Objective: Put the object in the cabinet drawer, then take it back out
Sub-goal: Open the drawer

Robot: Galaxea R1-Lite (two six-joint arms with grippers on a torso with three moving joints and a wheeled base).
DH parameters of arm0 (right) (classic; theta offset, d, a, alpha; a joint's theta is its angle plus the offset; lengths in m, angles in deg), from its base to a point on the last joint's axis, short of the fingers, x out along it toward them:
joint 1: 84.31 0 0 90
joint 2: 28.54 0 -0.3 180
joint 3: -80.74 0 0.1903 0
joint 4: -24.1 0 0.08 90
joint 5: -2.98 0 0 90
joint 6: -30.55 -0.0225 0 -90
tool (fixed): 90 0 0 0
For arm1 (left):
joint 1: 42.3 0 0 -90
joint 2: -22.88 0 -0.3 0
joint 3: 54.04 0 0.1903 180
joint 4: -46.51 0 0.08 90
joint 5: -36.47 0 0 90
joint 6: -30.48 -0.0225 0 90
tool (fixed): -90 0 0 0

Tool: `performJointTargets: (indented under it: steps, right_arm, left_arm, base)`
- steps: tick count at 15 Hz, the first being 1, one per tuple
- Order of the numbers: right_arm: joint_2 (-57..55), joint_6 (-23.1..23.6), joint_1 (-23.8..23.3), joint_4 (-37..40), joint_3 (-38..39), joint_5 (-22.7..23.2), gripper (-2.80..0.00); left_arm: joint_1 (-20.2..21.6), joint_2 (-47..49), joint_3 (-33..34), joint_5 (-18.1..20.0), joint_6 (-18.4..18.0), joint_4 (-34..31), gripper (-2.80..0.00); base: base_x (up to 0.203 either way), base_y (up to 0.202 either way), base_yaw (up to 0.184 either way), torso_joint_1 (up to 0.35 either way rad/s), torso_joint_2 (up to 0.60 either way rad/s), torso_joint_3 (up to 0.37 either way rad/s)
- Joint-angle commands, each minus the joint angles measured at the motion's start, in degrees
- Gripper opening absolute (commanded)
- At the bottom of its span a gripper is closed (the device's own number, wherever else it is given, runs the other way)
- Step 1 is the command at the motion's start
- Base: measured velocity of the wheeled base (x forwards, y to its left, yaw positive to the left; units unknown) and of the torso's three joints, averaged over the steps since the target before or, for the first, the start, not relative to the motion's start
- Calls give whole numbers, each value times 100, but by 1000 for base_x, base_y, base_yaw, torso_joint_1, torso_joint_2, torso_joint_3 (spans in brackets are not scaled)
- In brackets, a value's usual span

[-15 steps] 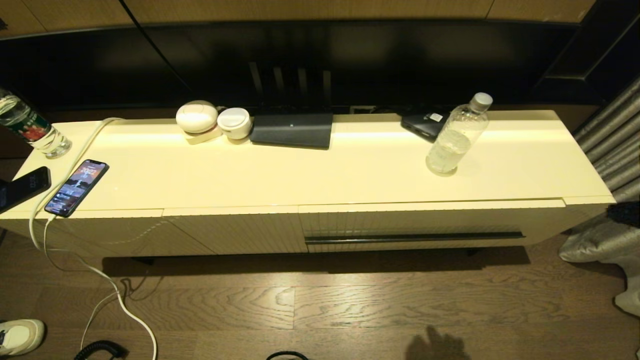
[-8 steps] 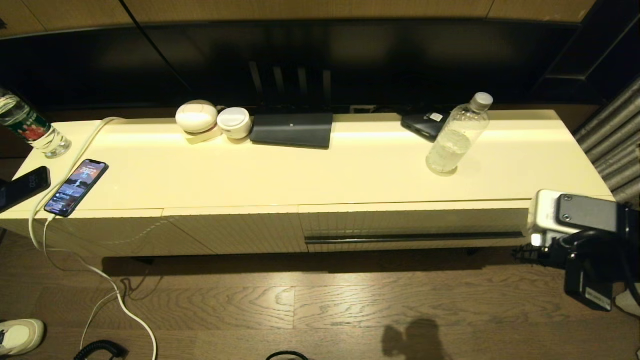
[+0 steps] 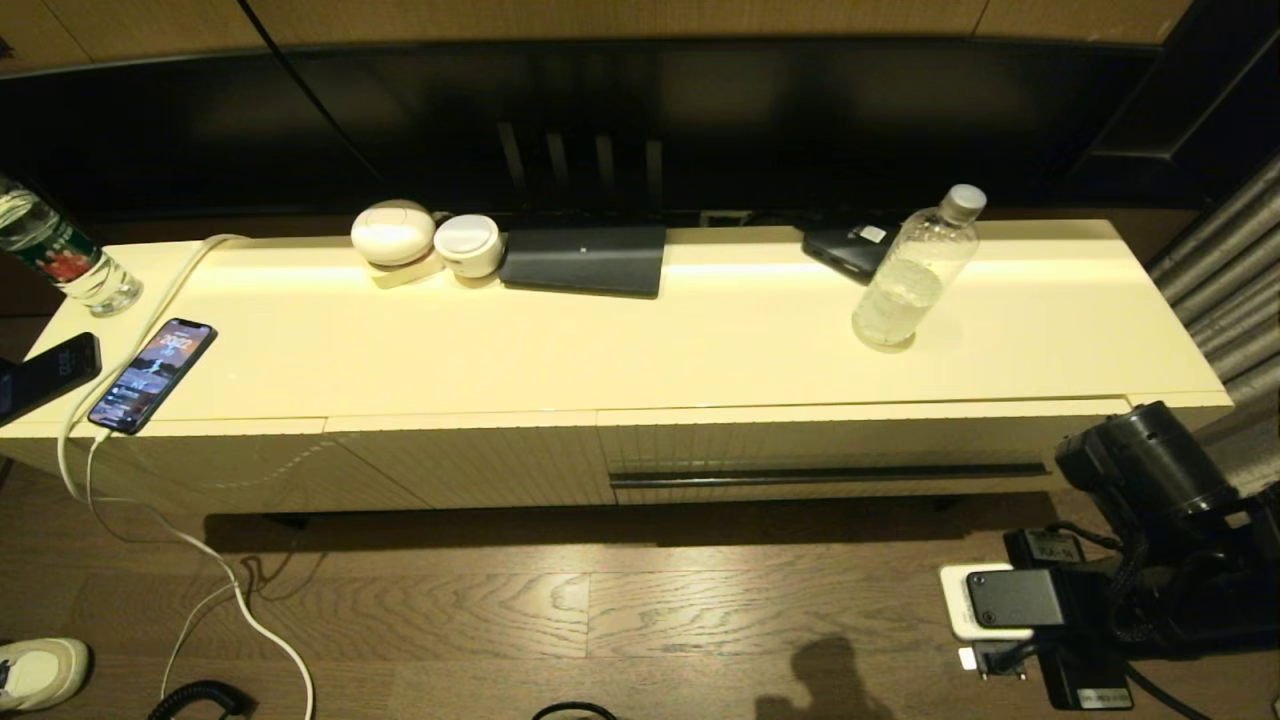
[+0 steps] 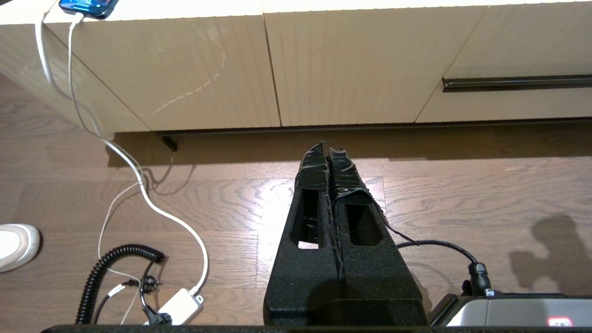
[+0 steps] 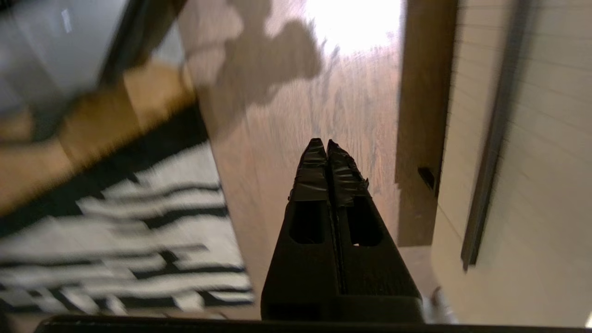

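The clear bottle (image 3: 912, 270) with a white cap stands upright on the cream cabinet top (image 3: 650, 340), towards its right end. Below it the ribbed drawer (image 3: 830, 445) is closed, and its dark handle slot (image 3: 830, 475) shows along the front. My right arm (image 3: 1150, 540) hangs low in front of the cabinet's right end, above the floor. In the right wrist view the right gripper (image 5: 322, 143) is shut and empty, with the drawer's handle slot (image 5: 490, 152) beside it. The left gripper (image 4: 327, 147) is shut and empty over the floor, facing the cabinet front; the handle slot (image 4: 513, 82) lies off to one side.
A labelled bottle (image 3: 60, 255), two phones (image 3: 152, 375) and a white cable (image 3: 150, 500) are at the cabinet's left end. White round cases (image 3: 393, 233), a dark flat box (image 3: 585, 260) and a dark device (image 3: 850, 250) line the back. A curtain (image 3: 1220, 290) hangs at the right.
My right arm came into view at the cabinet's right end, then dropped lower and nearer, down by the floor. The bottle and drawer have not moved.
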Motion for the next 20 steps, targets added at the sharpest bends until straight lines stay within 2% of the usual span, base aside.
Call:
performJointTargets:
  steps: [1,8,10,11,16,19,20]
  right_arm:
    - [-508,274,-94,-438,293,-4,-280]
    - [-1866,334,-270,-2716,393,-141,-280]
    - [-1996,673,-355,-3050,345,-88,-280]
    - [-2016,737,-383,-3079,353,-69,0]
    - [-2191,896,-489,-3079,238,-58,0]
    - [-2356,1468,-637,-3079,-3,317,0]
    - [-2367,1515,-662,-3079,-23,359,0]
  left_arm:
    - [0,0,9,-6,-2,0,-280]
    - [0,0,9,-1,-2,0,-280]
    - [0,0,9,-5,-2,0,-280]
    - [0,0,9,-6,-2,0,-280]
    - [0,0,9,-6,-2,0,-280]
    - [0,0,17,-6,-2,0,-280]
    - [0,0,9,3,-2,0,-280]
  base:
    - [0,0,0,0,0,0]
    - [0,0,0,0,0,0]
    - [0,0,0,0,0,0]
    - [0,0,0,0,0,0]
    - [0,0,0,0,0,0]
    - [0,0,0,0,0,0]
    - [0,0,0,0,0,0]
